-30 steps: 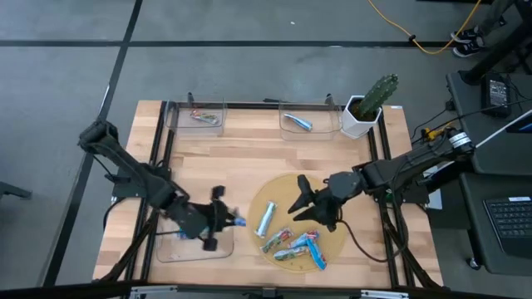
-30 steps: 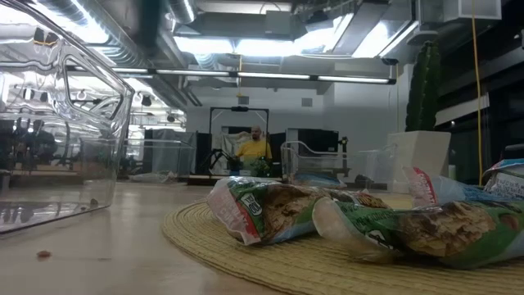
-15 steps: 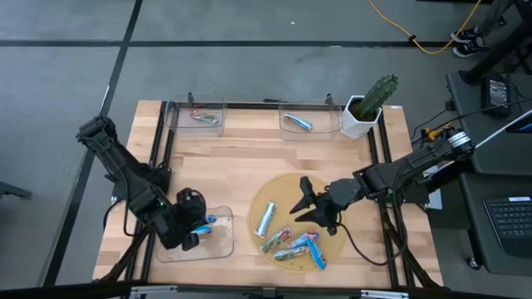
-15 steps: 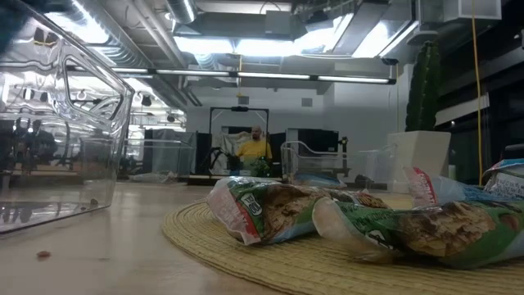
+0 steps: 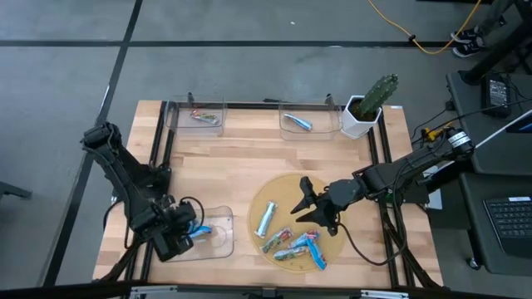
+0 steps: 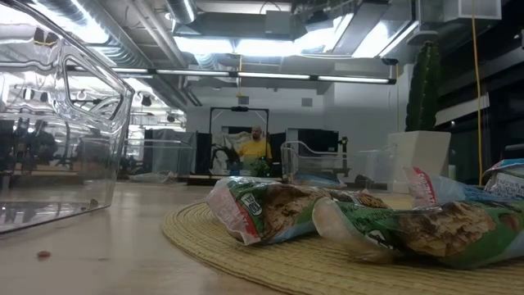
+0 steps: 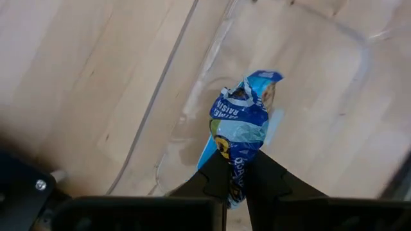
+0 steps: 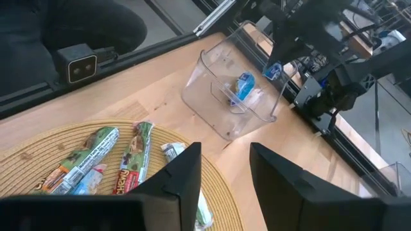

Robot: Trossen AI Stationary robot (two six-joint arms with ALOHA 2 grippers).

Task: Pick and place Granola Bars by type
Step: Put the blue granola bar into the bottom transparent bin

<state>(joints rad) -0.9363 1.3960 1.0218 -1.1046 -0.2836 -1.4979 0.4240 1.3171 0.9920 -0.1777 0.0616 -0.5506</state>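
Observation:
My left gripper (image 5: pixel 189 234) is shut on a bright blue bar (image 7: pixel 241 122) over the clear tray (image 5: pixel 218 241) at the table's near-left corner. The right wrist view shows this tray (image 8: pixel 212 96) with the blue wrapper (image 8: pixel 244 84) in it. My right gripper (image 5: pixel 303 208) hovers open over the round woven mat (image 5: pixel 332 241), its fingers apart in its own view (image 8: pixel 225 173). On the mat lie a silver bar (image 5: pixel 266 218), multicoloured bars (image 5: pixel 276 242) and blue ones (image 5: pixel 306 247). The low view shows green-wrapped bars (image 6: pixel 262 209) lying flat on the mat. My left gripper pinches the blue bar by one end (image 7: pixel 236 172) between its two fingertips, coming from above. The rest of the bar sticks out past the fingers toward the tray floor. Whether its free end (image 7: pixel 263 80) touches the tray, I cannot tell.
Two more clear trays stand along the far edge, one (image 5: pixel 204 116) with a multicoloured bar, one (image 5: pixel 297 122) with a silver bar. A cactus in a white pot (image 5: pixel 366 108) sits at the far-right corner. Bare wood lies between mat and far trays.
My left gripper has carried the blue bar from beside the mat's left edge toward the near-left corner, turning as it went, and now holds it over the near-left tray. The right gripper has stayed open over the mat.

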